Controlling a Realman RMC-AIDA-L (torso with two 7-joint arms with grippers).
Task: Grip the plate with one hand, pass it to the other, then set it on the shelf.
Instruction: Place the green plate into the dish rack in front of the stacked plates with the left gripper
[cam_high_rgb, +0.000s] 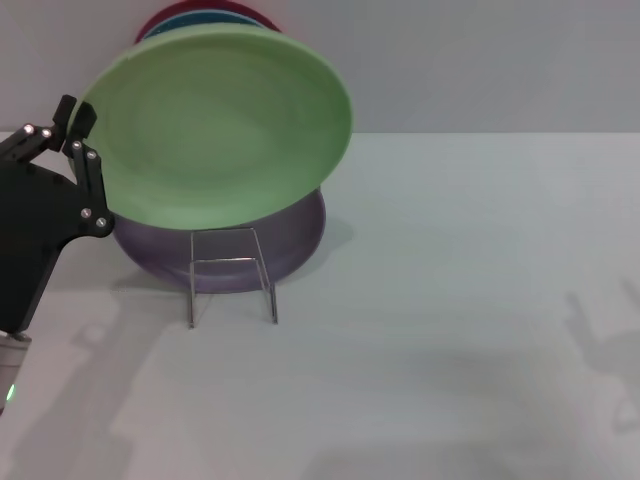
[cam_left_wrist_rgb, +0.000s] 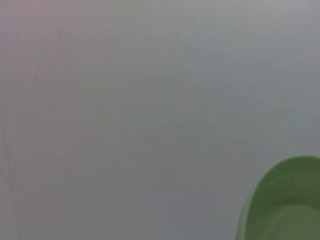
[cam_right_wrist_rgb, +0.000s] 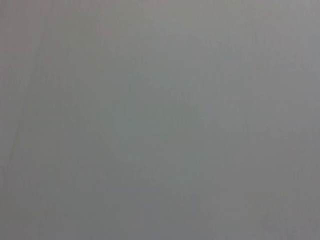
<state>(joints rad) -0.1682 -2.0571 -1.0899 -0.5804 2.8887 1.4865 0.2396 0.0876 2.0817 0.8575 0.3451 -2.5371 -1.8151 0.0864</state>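
The light mint-green plate (cam_high_rgb: 220, 130) is held up and tilted, its face toward me, above the silver wire rack (cam_high_rgb: 265, 285). My left gripper (cam_high_rgb: 82, 150), black, is at the plate's left rim and shut on it. An edge of the plate also shows in the left wrist view (cam_left_wrist_rgb: 287, 205). The plate hangs in front of the other plates and above the rack's front loop; I cannot tell whether it touches the rack. My right gripper is out of view; the right wrist view shows only a plain grey surface.
A lavender plate (cam_high_rgb: 300, 235) leans in the rack behind the wire loop. A red plate (cam_high_rgb: 160, 20) and a teal plate (cam_high_rgb: 200, 18) peek out above the green one. The white table (cam_high_rgb: 450, 300) stretches to the right.
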